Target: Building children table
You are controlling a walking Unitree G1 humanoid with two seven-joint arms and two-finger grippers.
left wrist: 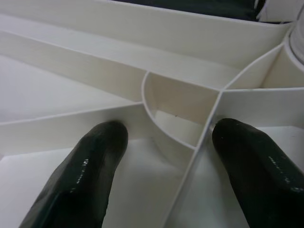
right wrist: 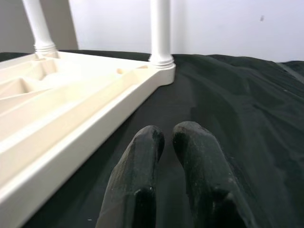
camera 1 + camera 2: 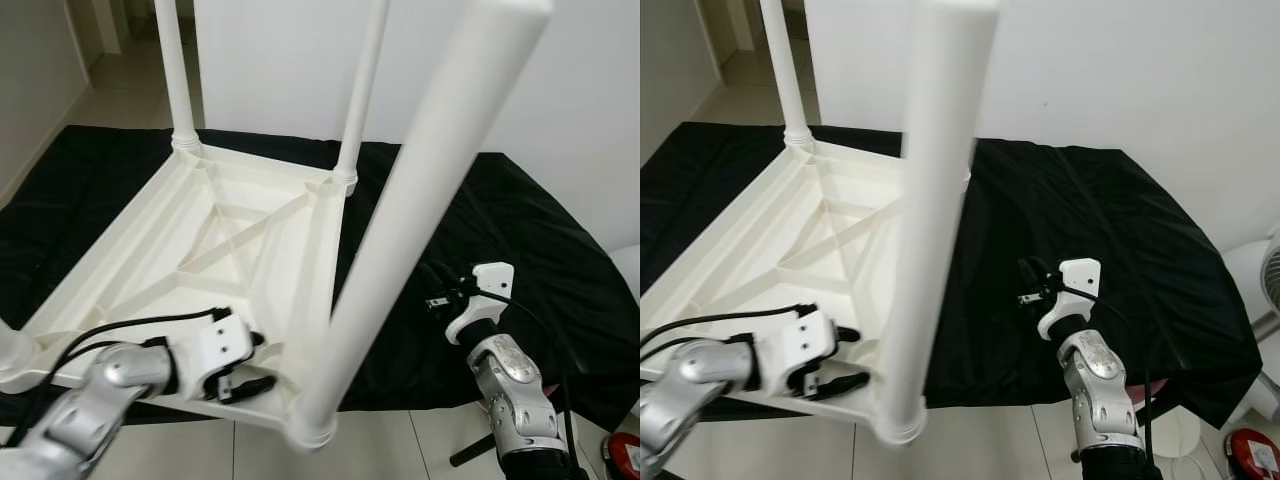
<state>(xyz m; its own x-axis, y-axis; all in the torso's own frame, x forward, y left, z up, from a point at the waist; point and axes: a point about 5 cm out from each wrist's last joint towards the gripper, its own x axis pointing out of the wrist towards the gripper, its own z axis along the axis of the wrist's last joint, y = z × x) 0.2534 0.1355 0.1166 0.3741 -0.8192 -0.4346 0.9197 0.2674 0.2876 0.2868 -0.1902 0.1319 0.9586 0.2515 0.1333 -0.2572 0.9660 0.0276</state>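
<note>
Tabletop [image 3: 150, 250] upside down on black cloth [image 3: 480, 250]; left gripper [image 1: 166, 142] spread inside its near-corner ribs, right gripper [image 2: 164, 137] closed, empty, over cloth.

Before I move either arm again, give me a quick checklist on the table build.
1. Table upside down on the black cloth: ok.
2. Three legs in view standing in their corner sockets, nearest leg upright: ok.
3. Fourth corner, by the robot's left: cannot tell, cut off.
4. Left hand open, fingers on either side of a rib near the nearest corner: ok.
5. Left hand gripping anything: not ok.
6. Right hand nearly shut, empty, over the cloth, apart from the table: ok.
</note>
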